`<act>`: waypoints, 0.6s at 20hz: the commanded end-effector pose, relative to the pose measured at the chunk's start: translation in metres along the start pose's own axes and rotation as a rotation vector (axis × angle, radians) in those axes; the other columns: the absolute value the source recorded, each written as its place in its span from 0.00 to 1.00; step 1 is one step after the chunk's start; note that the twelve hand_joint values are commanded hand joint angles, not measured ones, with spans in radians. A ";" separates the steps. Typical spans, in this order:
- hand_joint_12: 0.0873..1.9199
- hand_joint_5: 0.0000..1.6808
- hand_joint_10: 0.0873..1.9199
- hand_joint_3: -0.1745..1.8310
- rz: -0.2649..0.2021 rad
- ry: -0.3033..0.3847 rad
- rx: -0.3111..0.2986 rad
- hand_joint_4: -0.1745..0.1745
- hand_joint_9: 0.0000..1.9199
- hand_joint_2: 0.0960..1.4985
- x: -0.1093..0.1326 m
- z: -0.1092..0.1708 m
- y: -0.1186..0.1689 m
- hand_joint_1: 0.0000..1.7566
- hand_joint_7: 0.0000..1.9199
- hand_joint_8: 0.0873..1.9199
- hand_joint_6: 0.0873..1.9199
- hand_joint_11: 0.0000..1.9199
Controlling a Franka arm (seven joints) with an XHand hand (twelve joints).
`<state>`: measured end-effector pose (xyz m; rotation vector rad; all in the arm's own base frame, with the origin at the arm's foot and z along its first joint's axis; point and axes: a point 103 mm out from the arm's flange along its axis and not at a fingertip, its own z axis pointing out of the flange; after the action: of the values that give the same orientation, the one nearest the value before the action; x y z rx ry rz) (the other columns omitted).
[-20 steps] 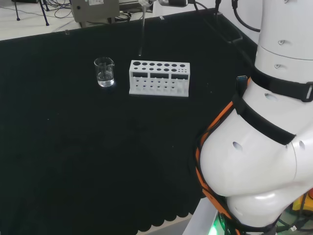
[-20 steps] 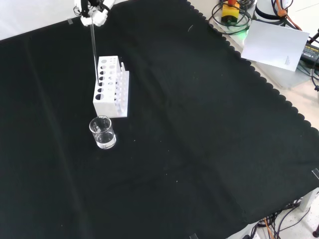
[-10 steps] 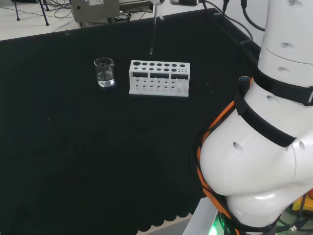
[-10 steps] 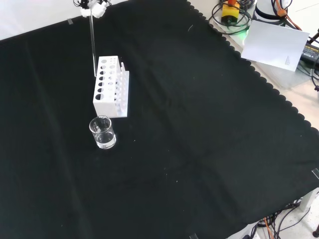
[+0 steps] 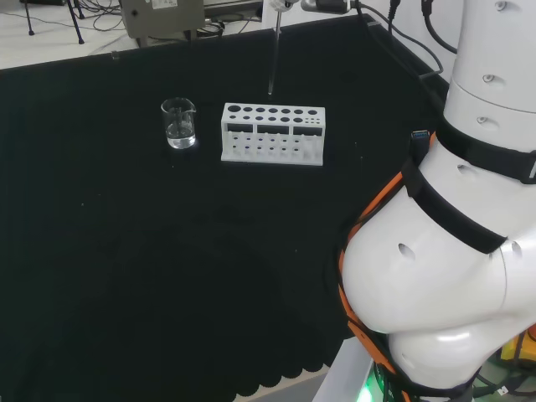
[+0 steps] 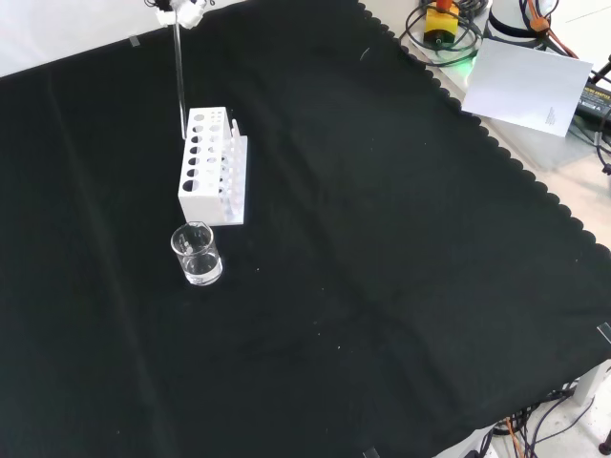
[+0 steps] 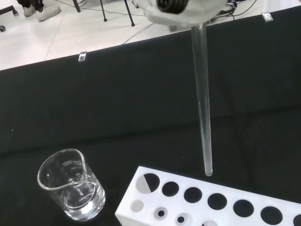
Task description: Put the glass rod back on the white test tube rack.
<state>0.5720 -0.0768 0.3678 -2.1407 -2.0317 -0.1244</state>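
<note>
Left of centre in the front view sits the beaker (image 6: 197, 256), with the white test tube rack (image 6: 213, 164) just beyond it toward twelve o'clock. Above the rack hangs the glass rod (image 6: 179, 78), upright, its tip off the rack's far edge. Over the last second the rod has slid rightward in the head view, from over the rack's left end to above its middle holes (image 5: 273, 111), and the tip (image 5: 270, 90) remains clear of the top plate. That suggests the carry is nearly done and lowering into a hole comes next. The hand (image 6: 179, 10) grasps the rod's upper end at the frame's twelve o'clock edge, so the rod hangs straight down toward six o'clock from it.
</note>
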 end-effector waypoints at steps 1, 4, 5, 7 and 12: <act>0.40 0.88 0.19 0.00 0.003 0.003 -0.004 0.00 1.00 0.66 -0.002 0.001 -0.002 0.70 0.82 0.45 0.03 0.94; 0.40 0.88 0.19 0.00 0.003 0.006 -0.010 0.00 1.00 0.66 -0.003 0.001 -0.004 0.70 0.82 0.45 0.03 0.94; 0.40 0.88 0.19 0.00 0.003 0.006 -0.013 0.00 1.00 0.66 -0.003 0.001 -0.005 0.70 0.82 0.45 0.03 0.94; 0.40 0.88 0.19 0.00 0.003 0.005 -0.018 0.00 1.00 0.66 -0.004 0.000 -0.007 0.70 0.82 0.45 0.03 0.94; 0.40 0.88 0.19 0.00 0.018 -0.012 -0.020 0.00 1.00 0.66 -0.015 -0.006 -0.026 0.70 0.82 0.45 0.03 0.94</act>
<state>0.5611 -0.0812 0.3671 -2.1532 -2.0294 -0.1427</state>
